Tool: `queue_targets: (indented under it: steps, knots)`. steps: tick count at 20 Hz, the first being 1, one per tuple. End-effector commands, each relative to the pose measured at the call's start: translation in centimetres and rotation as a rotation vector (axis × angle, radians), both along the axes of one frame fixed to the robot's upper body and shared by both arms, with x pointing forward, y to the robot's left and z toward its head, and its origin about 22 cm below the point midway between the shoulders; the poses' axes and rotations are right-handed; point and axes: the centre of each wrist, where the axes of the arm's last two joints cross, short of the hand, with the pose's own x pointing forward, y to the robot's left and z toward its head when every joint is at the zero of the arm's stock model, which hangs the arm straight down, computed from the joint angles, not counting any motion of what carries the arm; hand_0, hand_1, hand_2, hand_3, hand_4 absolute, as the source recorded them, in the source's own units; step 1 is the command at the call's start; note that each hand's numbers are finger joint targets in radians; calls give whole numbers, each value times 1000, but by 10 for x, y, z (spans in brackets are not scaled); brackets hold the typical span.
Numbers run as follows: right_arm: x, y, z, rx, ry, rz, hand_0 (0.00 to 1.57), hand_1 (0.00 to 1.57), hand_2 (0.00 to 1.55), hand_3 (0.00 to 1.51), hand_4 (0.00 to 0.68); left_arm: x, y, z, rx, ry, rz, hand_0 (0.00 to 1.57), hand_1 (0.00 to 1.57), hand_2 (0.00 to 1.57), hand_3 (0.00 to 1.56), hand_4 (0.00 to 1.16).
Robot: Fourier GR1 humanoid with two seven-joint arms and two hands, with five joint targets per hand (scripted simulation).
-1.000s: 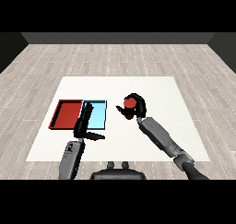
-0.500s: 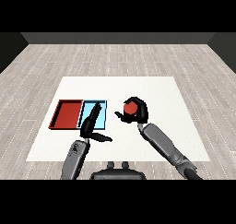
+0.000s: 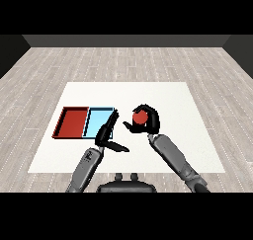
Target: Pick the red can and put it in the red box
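Carrying step: the right hand (image 3: 148,121) curled round the red can (image 3: 140,116); left hand (image 3: 107,134) fingers straight, empty. Next, travel toward nine o'clock to the red tray (image 3: 73,123).

You have a white surface (image 3: 163,93) in front of you, standing on a floor (image 3: 126,61) of pale grey planks that runs out on every side. Two shallow trays lie directly on the surface, at its left half and about midway from front to back. The red tray (image 3: 72,122) is the outer one, close to the left edge. The light blue tray (image 3: 98,120) sits just to its right, and the two touch along one long side. You see only bare white over the rest of the surface.
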Motion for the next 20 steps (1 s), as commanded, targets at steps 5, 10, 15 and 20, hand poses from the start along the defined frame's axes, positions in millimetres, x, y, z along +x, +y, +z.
queue_targets:
  steps: [5,10,15,20]
  knots:
    - [8,22,0,-13,-8,34,1571,1571,1478,1413,650,16,-18,-21,3,85,-49,0,0,0,0,0]
    - [6,-13,10,-5,-24,48,1571,1571,1482,1418,654,7,-37,-26,8,123,-75,0,0,0,0,0]
    - [-15,19,-7,-12,-25,55,1571,1571,1475,1410,637,7,-41,-10,-35,138,-89,0,0,0,0,0]
    - [-27,39,0,-4,-13,85,1571,1571,1482,1416,644,17,-53,-31,-5,167,-98,0,0,0,0,0]
